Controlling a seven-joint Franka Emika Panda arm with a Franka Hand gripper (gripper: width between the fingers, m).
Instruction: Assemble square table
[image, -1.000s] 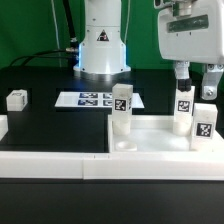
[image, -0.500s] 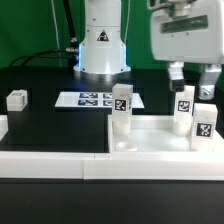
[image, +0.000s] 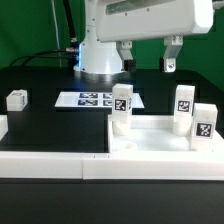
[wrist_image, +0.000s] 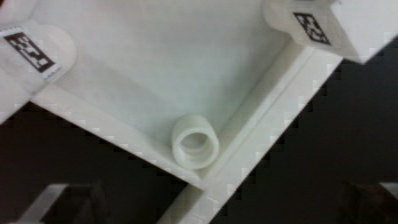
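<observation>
The white square tabletop (image: 152, 137) lies at the front on the exterior view's right, rim up. Three white tagged legs stand upright in its corners: one at the back left (image: 122, 108), one at the back right (image: 184, 108) and one at the right edge (image: 204, 123). A fourth leg (image: 16, 99) lies loose on the black table far to the left. My gripper (image: 147, 58) hangs open well above the tabletop, with nothing between its fingers. In the wrist view I look down on the tabletop (wrist_image: 169, 75), an empty round corner socket (wrist_image: 192, 141) and two legs (wrist_image: 36, 48) (wrist_image: 326, 24).
The marker board (image: 92, 99) lies flat behind the tabletop. A long low white border wall (image: 50, 166) runs along the front edge. The robot base (image: 102, 45) stands at the back centre.
My gripper has risen from beside the back right leg and swung toward the exterior view's left, still open. The legs and tabletop have stayed put.
</observation>
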